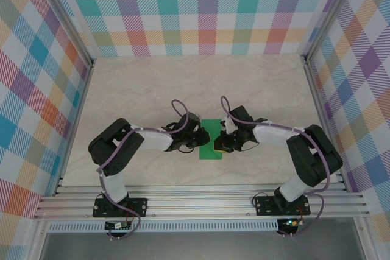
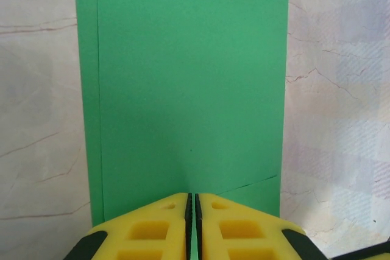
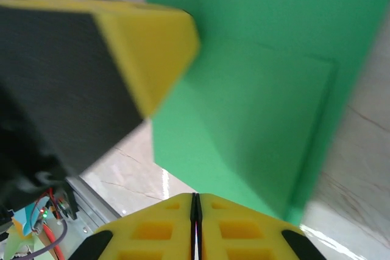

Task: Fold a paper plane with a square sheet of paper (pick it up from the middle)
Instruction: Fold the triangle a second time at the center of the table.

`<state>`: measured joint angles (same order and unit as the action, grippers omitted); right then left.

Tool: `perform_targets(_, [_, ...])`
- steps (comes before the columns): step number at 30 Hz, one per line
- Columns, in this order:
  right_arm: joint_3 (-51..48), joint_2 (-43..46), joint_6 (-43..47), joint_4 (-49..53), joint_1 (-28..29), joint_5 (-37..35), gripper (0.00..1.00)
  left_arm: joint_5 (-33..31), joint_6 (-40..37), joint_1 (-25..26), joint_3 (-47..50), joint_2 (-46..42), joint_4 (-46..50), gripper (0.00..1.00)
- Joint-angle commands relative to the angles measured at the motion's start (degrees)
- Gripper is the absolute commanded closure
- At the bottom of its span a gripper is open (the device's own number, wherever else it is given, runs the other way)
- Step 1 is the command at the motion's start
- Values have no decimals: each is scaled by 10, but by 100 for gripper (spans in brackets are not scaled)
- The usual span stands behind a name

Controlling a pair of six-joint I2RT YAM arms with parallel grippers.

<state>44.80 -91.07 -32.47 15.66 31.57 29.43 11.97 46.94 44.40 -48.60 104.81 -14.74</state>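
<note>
**Folded green sheet at mid-tabletop, both pincers slightly open at its sides**

Tabletop [image 1: 152, 83]: a pale marbled surface, walled on three sides by plaid panels [image 1: 201, 4]. The left arm [image 1: 122, 144] and right arm [image 1: 308, 150] reach inward from their bases. They meet midway across, nearer the bases than the back wall.

The square sheet of paper [image 1: 209, 128] lies between them on the tabletop, folded to an oblong. In the overhead view its long axis runs from the near edge toward the back wall, roughly square to the line of the arm bases. Both ends, near and far, are cut straight. The paper is bright green and unmarked.

Left pincer [image 1: 199, 140]: stands at the sheet's left long side. Its wrist view shows the yellow fingers [image 2: 164, 229] brought nearly together with a narrow slit between them — slightly open, tips over the sheet's nearest edge. Whether a layer is nipped between them cannot be told.

Right pincer [image 1: 219, 145]: stands at the right long side, overlapping the sheet, a little nearer the arm bases than the left one and near it. Its fingers [image 3: 158, 229] are likewise nearly together — slightly open. Contact with the paper cannot be told. One yellow finger [image 3: 152, 53] of the left pincer shows blurred at the upper left of the right wrist view.

Layers, from the left wrist: the upper layer stops just short of the lower along one side, leaving a narrow strip [image 2: 85, 89]. A faint slanted line [image 2: 244, 182] crosses the sheet close to the fingers.
</note>
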Motion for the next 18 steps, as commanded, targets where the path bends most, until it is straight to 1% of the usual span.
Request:
perform_targets(1, [30, -29, -2, 7, 11, 12, 89, -5, 4, 2, -2, 4, 9, 87])
perform_targets(6, [59, -69, -4, 14, 27, -10, 88, -6, 5, 2, -1, 2, 10, 87])
perform_targets(8, [59, -82, -6, 4, 28, -7, 88, -5, 5, 2, -1, 2, 10, 87])
perform_targets(12, [52, -104, -4, 8, 29, -33, 88, -6, 5, 2, -2, 3, 11, 87])
perform_targets(18, [32, -107, -7, 4, 29, -38, 88, -6, 5, 2, -1, 4, 9, 87])
